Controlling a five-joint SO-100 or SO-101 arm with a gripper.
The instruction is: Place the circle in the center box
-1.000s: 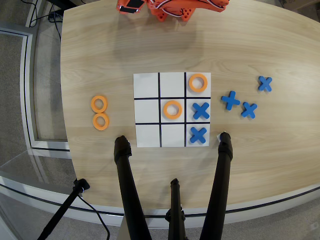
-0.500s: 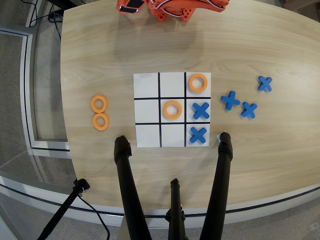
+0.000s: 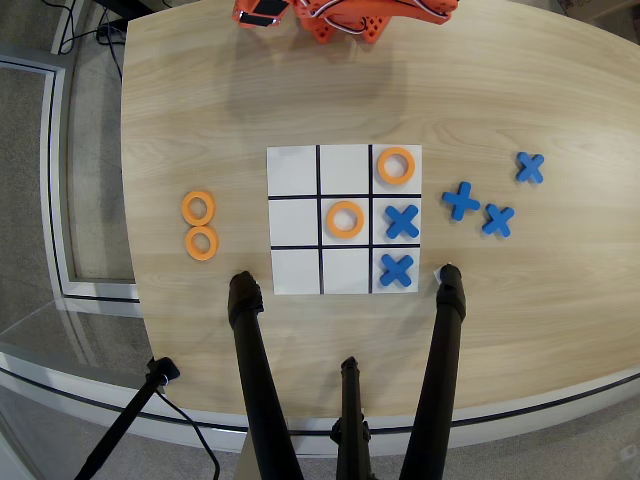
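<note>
Tabletop (image 3: 200, 120) of light wood grain fills the overhead view, with grey floor visible past its curved left edge.

At the left of the tabletop, two spare orange rings lie flat, well apart from the board. The upper ring (image 3: 198, 208) and the lower ring (image 3: 202, 243) sit just beside each other, nearly touching.

At centre lies the white 3x3 tic-tac-toe board (image 3: 295, 170), divided by black lines. The circle (image 3: 345, 219) lies flat inside the center box (image 3: 345, 197), clear of all four bounding lines. The left column is bare.

In the right column, a further orange ring (image 3: 396, 166) occupies the top cell. A blue X piece (image 3: 402, 221) occupies the middle-right cell, just beside the circle across the black line. Another blue X piece (image 3: 397, 269) occupies the bottom-right cell.

To the right of the board, three loose blue X pieces lie on the tabletop: one (image 3: 461, 201) near the board edge, one (image 3: 498, 219) just beside it, and one (image 3: 530, 167) farther up and right.

At the top edge, the orange robot arm (image 3: 345, 18) is only partly in view, well apart from the board. The jaws cannot be made out there, so whether they stand wide or narrow cannot be told.

Along the bottom edge, three black stand legs (image 3: 255, 360) rise toward the camera.
</note>
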